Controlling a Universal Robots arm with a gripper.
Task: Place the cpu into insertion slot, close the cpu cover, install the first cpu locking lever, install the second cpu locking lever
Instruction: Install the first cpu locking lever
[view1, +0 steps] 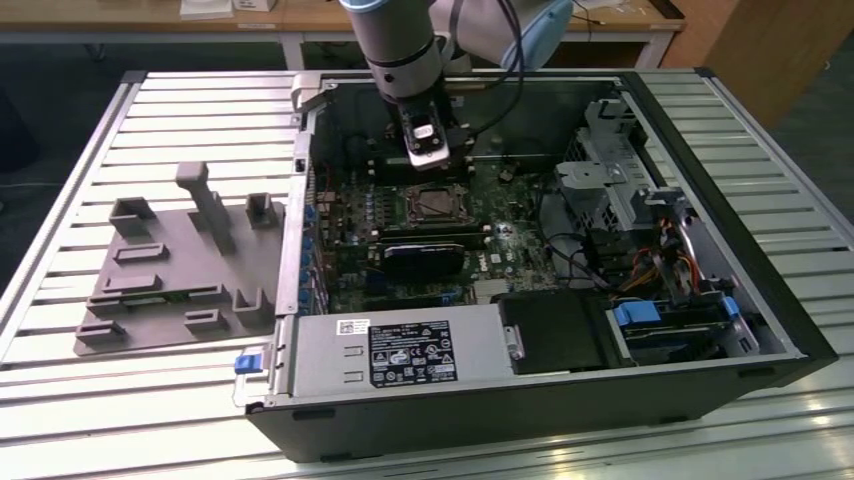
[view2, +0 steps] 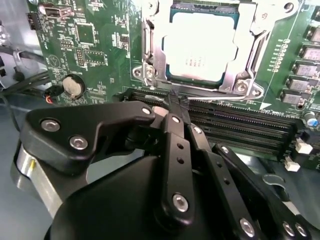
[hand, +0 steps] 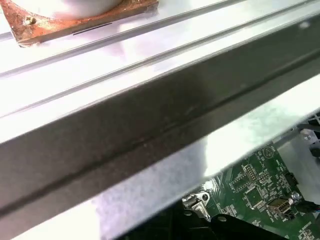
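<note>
In the second wrist view the cpu (view2: 200, 47) lies flat in the insertion slot, its silver-grey top showing through the window of the cpu cover (view2: 247, 75). The cover is folded down around the chip. My gripper (view2: 176, 102) hangs just beside the socket, over the memory slots, with its black fingertips pressed together and nothing between them. In the exterior view the gripper (view1: 430, 160) stands just behind the insertion slot (view1: 434, 203), inside the open computer case. I cannot tell how the locking levers stand.
Long black memory slots (view2: 240, 125) run beside the socket, and a coin battery (view2: 74, 86) sits nearby. A black card (view1: 427, 255), the power supply (view1: 400, 355) and a drive cage (view1: 627, 190) crowd the case. A grey fixture tray (view1: 174, 260) lies on the slatted table (view1: 80, 150).
</note>
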